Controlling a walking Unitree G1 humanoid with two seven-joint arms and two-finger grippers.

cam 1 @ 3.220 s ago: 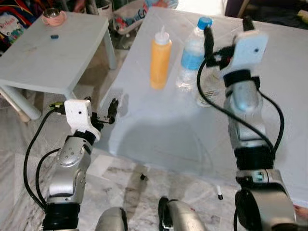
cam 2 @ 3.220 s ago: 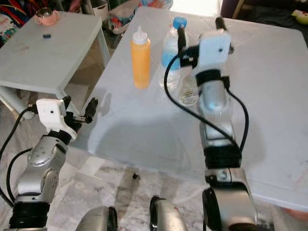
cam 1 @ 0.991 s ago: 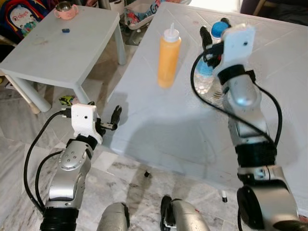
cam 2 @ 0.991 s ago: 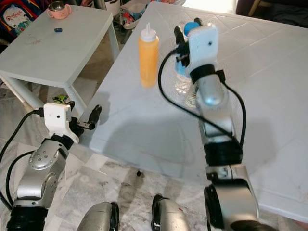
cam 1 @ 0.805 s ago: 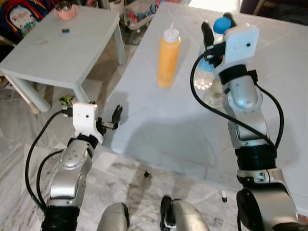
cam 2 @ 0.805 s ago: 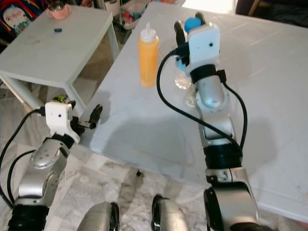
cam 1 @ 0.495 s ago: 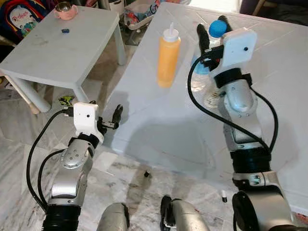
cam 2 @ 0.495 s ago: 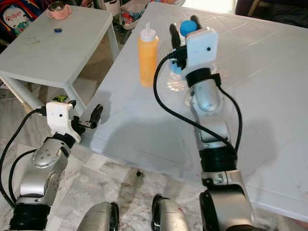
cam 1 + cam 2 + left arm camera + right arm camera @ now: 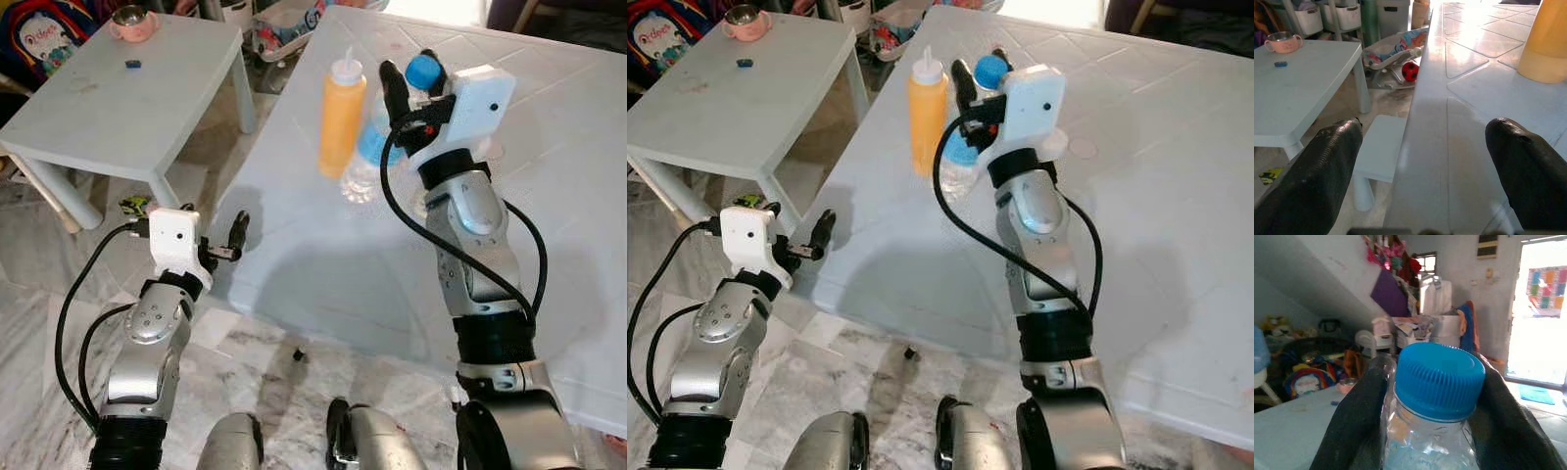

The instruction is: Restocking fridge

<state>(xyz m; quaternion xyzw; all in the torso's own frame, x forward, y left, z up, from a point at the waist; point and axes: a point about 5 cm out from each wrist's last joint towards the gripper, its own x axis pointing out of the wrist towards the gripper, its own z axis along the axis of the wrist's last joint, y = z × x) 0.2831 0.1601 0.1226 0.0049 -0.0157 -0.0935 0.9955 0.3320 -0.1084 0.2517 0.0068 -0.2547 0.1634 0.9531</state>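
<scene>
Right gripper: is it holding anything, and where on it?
Yes. The right gripper holds the water bottle by its neck, fingers just below the blue cap. The bottle is tilted.

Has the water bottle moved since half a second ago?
Yes. Held in the right claw, the bottle has shifted left toward the orange sauce bottle, now nearly beside it, and tilts off the table.
</scene>
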